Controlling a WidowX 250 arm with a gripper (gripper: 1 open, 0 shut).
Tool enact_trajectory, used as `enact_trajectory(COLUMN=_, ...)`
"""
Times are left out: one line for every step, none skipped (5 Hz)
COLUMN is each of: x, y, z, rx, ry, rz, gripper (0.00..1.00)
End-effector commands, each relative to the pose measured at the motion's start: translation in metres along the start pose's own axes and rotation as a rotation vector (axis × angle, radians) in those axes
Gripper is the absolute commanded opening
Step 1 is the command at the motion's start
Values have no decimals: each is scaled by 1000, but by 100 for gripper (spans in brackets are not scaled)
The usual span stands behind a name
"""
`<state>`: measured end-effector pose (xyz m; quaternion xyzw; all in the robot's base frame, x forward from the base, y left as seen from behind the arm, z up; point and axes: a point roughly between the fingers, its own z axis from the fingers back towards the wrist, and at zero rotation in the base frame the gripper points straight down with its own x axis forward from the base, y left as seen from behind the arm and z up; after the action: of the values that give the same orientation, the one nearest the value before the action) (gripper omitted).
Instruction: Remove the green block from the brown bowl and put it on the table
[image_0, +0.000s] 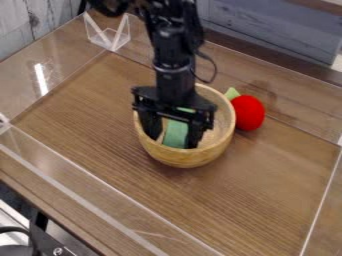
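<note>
Green block (177, 132) is where you need to look: it lies inside the brown bowl (187, 155), leaning from the floor of the bowl up toward the far wall, a plain green bar partly hidden by your tool. Closest to you runs the clear acrylic wall (160, 215) along the near edge, and behind it the table (94, 110), dark wood grain, with the bowl sitting near its middle.

Your gripper (171, 128) points straight down into the bowl with its jaws spread wide, one black finger on each side of the block. The fingers (150, 120) reach below the rim. You cannot tell from this angle whether either finger touches the block; nothing is clamped, and the block rests on the bowl.

Just beside the bowl on its right, touching or nearly touching the rim, sits a round red object (249, 113) with a small green bit toward the bowl. Farther back the black arm rises out of the frame, and in the far left corner stands a small clear acrylic piece (107, 35).
</note>
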<state>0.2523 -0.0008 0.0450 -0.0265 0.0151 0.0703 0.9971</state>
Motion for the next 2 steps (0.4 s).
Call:
enact_trajectory(x=12, y=-9, z=2, rx=-4, ry=-41, rz=-27, gripper=100)
enact_trajectory(x=10, y=-15, z=-7, rx=-5, ry=-40, rz=-91, gripper=100)
